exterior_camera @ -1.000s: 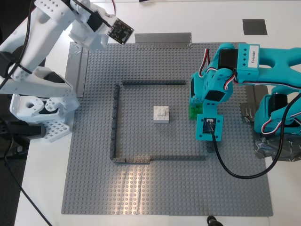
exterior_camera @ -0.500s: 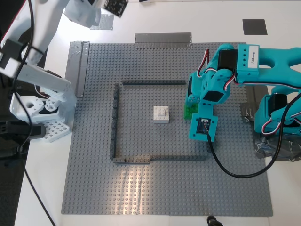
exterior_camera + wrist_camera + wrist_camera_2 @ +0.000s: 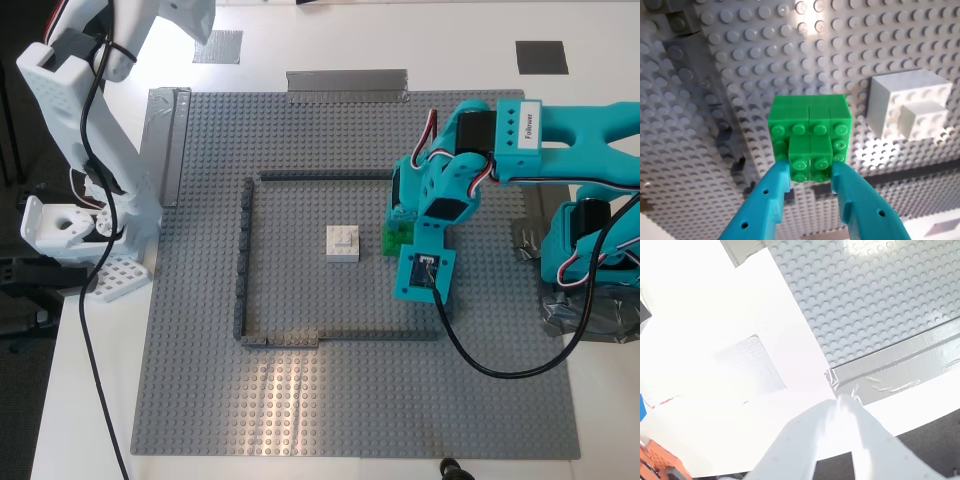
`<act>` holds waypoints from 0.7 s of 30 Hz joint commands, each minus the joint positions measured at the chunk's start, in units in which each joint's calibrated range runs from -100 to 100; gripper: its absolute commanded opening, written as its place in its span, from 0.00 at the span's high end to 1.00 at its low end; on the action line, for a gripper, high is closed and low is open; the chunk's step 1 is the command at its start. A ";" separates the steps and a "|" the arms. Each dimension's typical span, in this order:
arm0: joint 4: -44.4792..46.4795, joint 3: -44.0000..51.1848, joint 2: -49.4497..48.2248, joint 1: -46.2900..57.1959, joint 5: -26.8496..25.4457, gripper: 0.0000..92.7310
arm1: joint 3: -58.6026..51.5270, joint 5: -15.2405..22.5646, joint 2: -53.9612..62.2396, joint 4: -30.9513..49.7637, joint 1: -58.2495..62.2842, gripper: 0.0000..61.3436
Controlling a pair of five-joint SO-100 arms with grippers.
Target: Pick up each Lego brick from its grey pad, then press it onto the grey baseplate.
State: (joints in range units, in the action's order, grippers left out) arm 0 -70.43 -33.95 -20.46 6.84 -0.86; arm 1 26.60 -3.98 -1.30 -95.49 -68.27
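my first gripper (image 3: 810, 176): pinches the green brick (image 3: 809, 134) over the grey baseplate (image 3: 200, 400) | white brick (image 3: 910, 109): sits on the plate just beside it | my second gripper (image 3: 840, 402): tips pressed together, nothing held, above a silvery grey pad (image 3: 752, 365)

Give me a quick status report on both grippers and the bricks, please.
My first gripper shut on green brick, over baseplate. My second gripper shut, empty. White brick on the baseplate. Nothing blocking.
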 commanded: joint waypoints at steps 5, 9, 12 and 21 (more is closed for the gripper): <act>0.70 5.73 5.26 -0.35 0.25 1.00 | -4.07 5.77 4.39 12.26 -3.36 1.00; 0.70 8.62 6.89 -0.35 0.06 1.00 | -15.53 7.33 9.54 22.10 -4.60 1.00; 0.70 10.52 8.18 -0.35 -0.04 1.00 | -17.97 7.47 10.99 23.89 -5.83 1.00; 0.70 11.87 10.16 -0.35 -0.14 1.00 | -17.07 5.67 8.93 23.97 -7.57 1.00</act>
State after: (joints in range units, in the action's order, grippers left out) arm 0 -70.09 -24.88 -10.40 6.84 -0.86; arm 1 6.00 2.27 5.27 -71.44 -75.18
